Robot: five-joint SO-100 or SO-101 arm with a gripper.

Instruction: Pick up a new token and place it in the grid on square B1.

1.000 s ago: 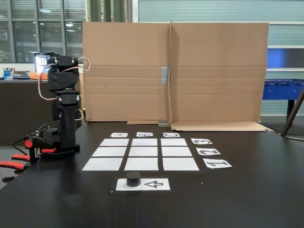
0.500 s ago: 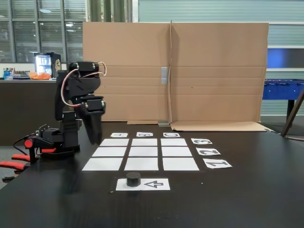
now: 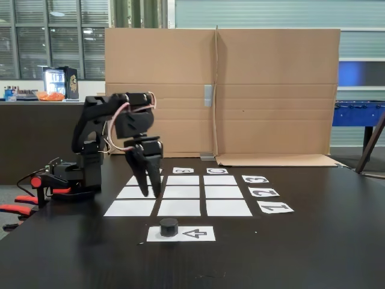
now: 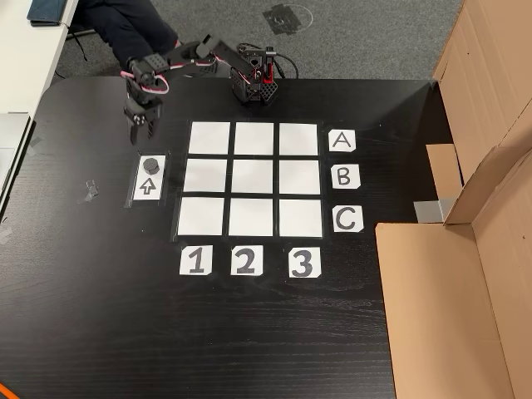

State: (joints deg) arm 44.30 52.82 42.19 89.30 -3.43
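An office or lab space: grey carpet (image 4: 374,33), tall dark windows (image 3: 51,36), a foosball table (image 3: 358,112), and a black table (image 3: 313,241) backed by a cardboard screen (image 3: 271,90).

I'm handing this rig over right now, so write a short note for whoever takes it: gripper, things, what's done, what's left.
Gripper: jaws open, holding nothing, pointing down above the table just beyond the arrow sheet's token end in the other view.
Token: sits on the arrow sheet, at the arrow's tip, beside the grid's column 1. Also seen in the fixed view.
Grid: all nine squares bare.
Square B1: middle row, nearest the arrow sheet; empty.
Done: nothing picked or placed yet.
Left: lower onto the token, grip it, carry it to B1, release.
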